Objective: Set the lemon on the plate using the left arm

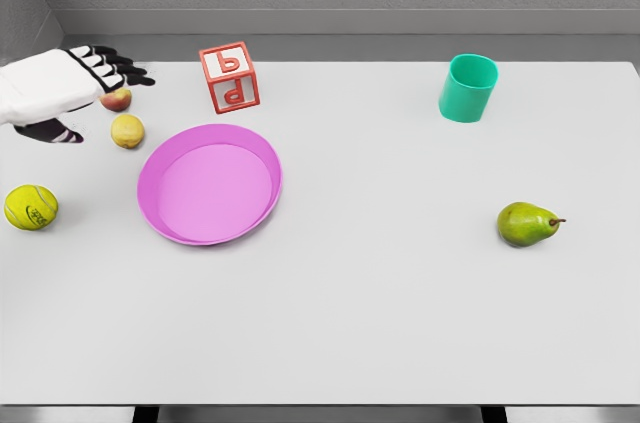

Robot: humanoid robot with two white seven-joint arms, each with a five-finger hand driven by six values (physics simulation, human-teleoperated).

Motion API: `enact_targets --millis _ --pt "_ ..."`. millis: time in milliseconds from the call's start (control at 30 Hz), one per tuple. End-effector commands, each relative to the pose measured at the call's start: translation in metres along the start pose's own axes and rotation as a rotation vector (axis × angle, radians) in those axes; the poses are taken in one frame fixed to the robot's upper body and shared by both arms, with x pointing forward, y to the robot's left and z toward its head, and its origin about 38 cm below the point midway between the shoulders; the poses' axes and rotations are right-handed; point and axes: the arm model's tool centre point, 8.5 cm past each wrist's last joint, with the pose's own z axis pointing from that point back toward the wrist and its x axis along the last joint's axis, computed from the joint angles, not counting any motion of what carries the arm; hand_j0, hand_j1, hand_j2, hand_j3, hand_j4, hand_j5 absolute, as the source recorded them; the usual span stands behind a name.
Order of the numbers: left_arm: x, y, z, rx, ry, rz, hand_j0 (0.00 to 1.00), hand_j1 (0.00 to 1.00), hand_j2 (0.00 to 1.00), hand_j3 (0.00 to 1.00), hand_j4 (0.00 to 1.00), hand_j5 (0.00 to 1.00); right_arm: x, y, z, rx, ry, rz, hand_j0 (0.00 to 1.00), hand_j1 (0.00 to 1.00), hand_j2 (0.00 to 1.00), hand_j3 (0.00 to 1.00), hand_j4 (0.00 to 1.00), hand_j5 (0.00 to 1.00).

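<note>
My left hand [75, 93] comes in at the upper left of the white tabletop [400, 293], its white back turned up, black fingers [118, 67] stretched out and spread, thumb hanging below; it holds nothing. The small round yellow lemon [127, 131] lies on the tabletop just below and slightly to the left of my fingertips, apart from them, and just beside the left rim of the shallow round pink plastic plate [210, 184], with a narrow strip of bare surface between the two. A small red-and-yellow apple [117, 99] sits just behind the lemon, partly under my fingers, so I must be careful which fruit I close on. I judge the lemon to be light and firm, with a rounded, fairly smooth skin that could roll or squirt out of a loose pinch. It will not crush easily, so a firm wrap is safe. I would come down from above and take it across its middle, thumb on one side and fingers on the other, keeping clear of the apple. The carry to the plate looks short, and I should set it down low so it does not roll over the rim. A yellow-green tennis ball [31, 207] lies nearer me at the left edge. My right arm does not show.
</note>
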Motion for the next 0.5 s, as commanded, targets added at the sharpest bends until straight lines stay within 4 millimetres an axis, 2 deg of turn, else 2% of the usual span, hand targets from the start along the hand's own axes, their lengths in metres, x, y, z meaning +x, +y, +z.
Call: enact_targets --millis 0,100,233,300,400,467 --pt "-0.002 -0.016 -0.001 0.009 -0.060 0.150 1.00 1.00 1.00 1.00 1.00 1.00 0.000 0.000 0.000 -0.001 0.000 0.000 1.00 1.00 1.00 1.00 1.00 1.00" --pt "0.000 -0.029 -0.024 -0.047 -0.049 0.116 1.00 1.00 1.00 1.00 1.00 1.00 0.000 0.000 0.000 0.001 0.000 0.000 1.00 1.00 1.00 1.00 1.00 1.00" --pt "-0.003 -0.028 -0.027 -0.085 -0.015 0.047 1.00 1.00 1.00 1.00 1.00 1.00 0.000 0.000 0.000 0.001 0.000 0.000 1.00 1.00 1.00 1.00 1.00 1.00" --pt "-0.006 -0.037 -0.033 -0.108 0.005 0.045 1.00 1.00 1.00 1.00 1.00 1.00 0.000 0.000 0.000 0.001 0.000 0.000 1.00 1.00 1.00 1.00 1.00 1.00" --pt "-0.008 -0.040 -0.036 -0.120 0.020 0.040 1.00 1.00 1.00 1.00 1.00 1.00 0.000 0.000 0.000 -0.001 0.000 0.000 1.00 1.00 1.00 1.00 1.00 1.00" --pt "-0.020 -0.051 -0.040 -0.150 0.056 0.059 1.00 1.00 1.00 1.00 1.00 1.00 0.000 0.000 0.000 -0.001 0.000 0.000 1.00 1.00 1.00 1.00 1.00 1.00"
